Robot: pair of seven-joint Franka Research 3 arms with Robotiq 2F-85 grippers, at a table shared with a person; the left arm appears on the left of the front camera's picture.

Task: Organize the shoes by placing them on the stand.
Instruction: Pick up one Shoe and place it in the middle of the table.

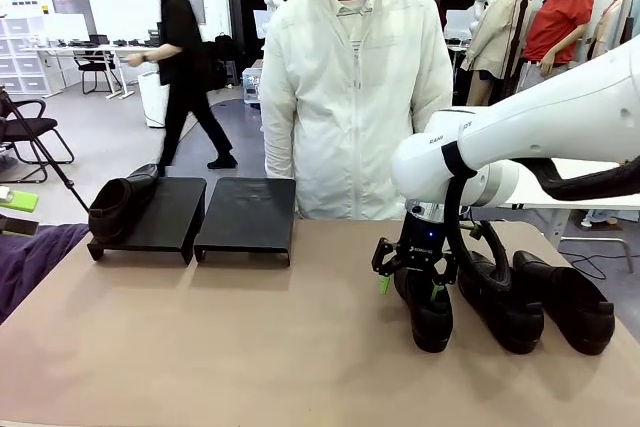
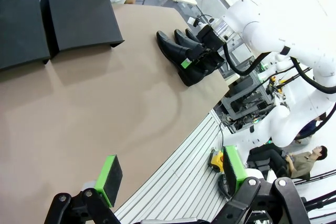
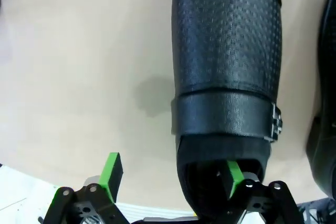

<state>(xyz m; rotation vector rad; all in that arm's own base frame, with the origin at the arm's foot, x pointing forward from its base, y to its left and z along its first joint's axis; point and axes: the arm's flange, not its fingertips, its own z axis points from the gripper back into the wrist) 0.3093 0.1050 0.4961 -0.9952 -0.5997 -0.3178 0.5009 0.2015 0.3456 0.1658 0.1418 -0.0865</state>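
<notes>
1. The first shoe (image 1: pixel 430 315) stands on the right part of the table (image 1: pixel 250 347), toe away from me, leftmost in a row of three. Close up, it has a textured upper and a buckled strap across the throat
2. My right claw (image 3: pixel 172 174) is down over its heel end with the jaws spread. One green pad sits inside the opening and the other hangs outside, apart from the side wall, so I grip nothing
3. The middle shoe (image 1: pixel 505 312) and the outer shoe (image 1: pixel 570 302) are packed close on its right
4. Well apart, at the far left of the table, the racked shoe (image 1: pixel 120 202) lies tilted on the left edge of the left platform (image 1: pixel 165 217) and seems to overhang it. The right platform (image 1: pixel 248 212) is bare, with a person (image 1: pixel 350 97) standing behind it
5. My left claw (image 2: pixel 171 174) hangs above the table's near edge, wide open and empty
6. I judge this to be the grasp on the second shoe of four, with one placed and three to go
7. Next I should pinch the side wall firmly. Then lift straight up clear of the middle shoe, carry it across and set it flat on a free part of the stand
</notes>
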